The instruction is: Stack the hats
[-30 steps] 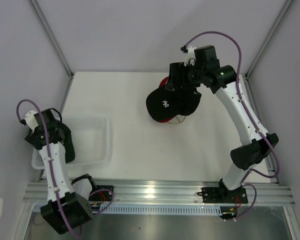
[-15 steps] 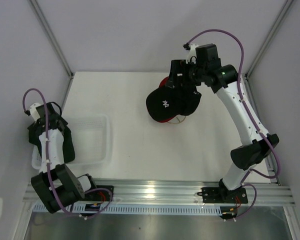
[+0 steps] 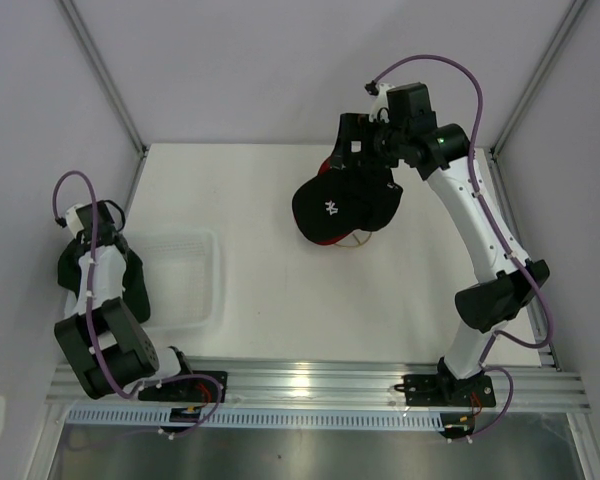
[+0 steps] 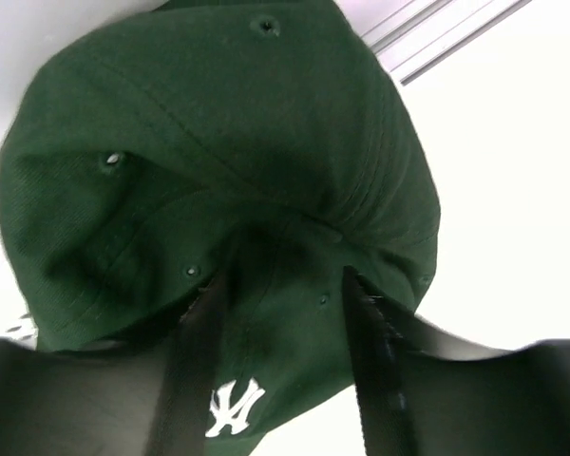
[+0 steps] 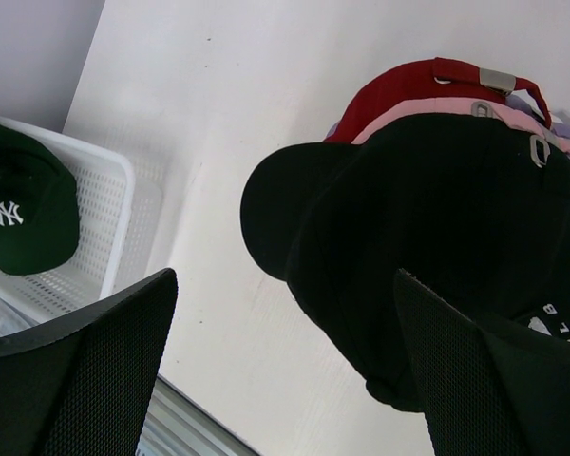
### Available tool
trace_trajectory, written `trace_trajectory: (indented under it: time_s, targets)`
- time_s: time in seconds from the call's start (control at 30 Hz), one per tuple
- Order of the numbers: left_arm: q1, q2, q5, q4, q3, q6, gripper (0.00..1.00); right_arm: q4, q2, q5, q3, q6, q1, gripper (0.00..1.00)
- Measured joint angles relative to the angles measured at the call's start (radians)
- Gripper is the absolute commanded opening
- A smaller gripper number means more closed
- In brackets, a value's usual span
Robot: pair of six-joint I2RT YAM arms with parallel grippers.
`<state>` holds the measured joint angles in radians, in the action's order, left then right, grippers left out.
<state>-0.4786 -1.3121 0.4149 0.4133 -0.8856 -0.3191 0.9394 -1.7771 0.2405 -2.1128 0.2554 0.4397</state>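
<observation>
The left pincer (image 4: 283,275) is down in the white tray (image 5: 123,176). Its two fingers (image 4: 195,361) sit on the top of the dark green cap (image 4: 218,123), with a fold of cloth between them. I cannot tell if they squeeze it tight. The cap lies in the tray, its long way running from the tray's back to its front. Its brim points to the tray's near edge. White letters "NY" are on its front.

The right pincer (image 5: 285,275) is spread wide and holds nothing. It hangs over a pile of caps on the tabletop (image 5: 266,76), well apart from the tray, to its right and farther back. The black cap (image 5: 437,218) is on top, with its brim pointing toward the tray. The pink cap (image 5: 437,112), the red cap (image 5: 408,90) and a bit of the lavender cap (image 5: 524,98) peek out under it. Their back straps are on the side away from the tray. The black cap has a white logo on its front. Some white letters at its edge are too cut off to read.
</observation>
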Motion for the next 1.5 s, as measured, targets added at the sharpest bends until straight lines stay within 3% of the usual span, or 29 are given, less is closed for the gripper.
trace_trajectory:
  time_s: [0.07,0.13,0.2,0.47,0.7,0.83,0.97,1.0,1.03,1.07,1.13,1.5]
  targets:
    - [0.000,-0.012,-0.003,-0.010,0.000,0.008,0.23,0.000,0.000,-0.001,-0.003,0.002,0.000,1.00]
    - [-0.002,-0.026,-0.003,-0.015,0.000,0.013,0.15,0.001,0.000,-0.008,-0.003,0.003,0.000,0.99]
    - [-0.002,-0.037,-0.005,-0.018,0.000,0.013,0.01,0.003,0.000,-0.016,-0.003,0.003,0.000,0.99]
    - [-0.003,-0.026,-0.037,-0.014,0.000,0.031,0.01,0.005,0.000,-0.037,-0.002,0.002,0.000,1.00]
    - [0.011,0.203,-0.233,0.055,-0.014,0.112,0.01,0.018,-0.002,-0.053,-0.017,-0.006,0.000,1.00]
    - [0.047,0.327,-0.355,0.108,-0.087,0.151,0.00,0.069,-0.068,-0.051,-0.218,-0.017,0.000,1.00]
    - [0.068,0.343,-0.436,0.181,-0.189,0.188,0.02,0.042,-0.075,-0.009,-0.289,-0.014,-0.001,1.00]
    - [0.069,0.347,-0.441,0.191,-0.201,0.188,0.14,0.026,-0.070,0.010,-0.286,-0.012,-0.001,1.00]
    - [0.069,0.352,-0.435,0.199,-0.207,0.190,0.56,0.010,-0.065,0.024,-0.275,-0.008,-0.001,1.00]
    - [0.069,0.354,-0.417,0.206,-0.208,0.195,0.73,0.001,-0.062,0.039,-0.264,-0.003,-0.001,1.00]
    - [0.069,0.334,-0.365,0.222,-0.213,0.189,0.97,-0.014,-0.060,0.063,-0.238,0.003,-0.001,1.00]
    - [0.043,0.052,-0.139,0.150,-0.170,0.015,0.99,-0.002,-0.065,0.074,-0.208,0.003,-0.001,1.00]
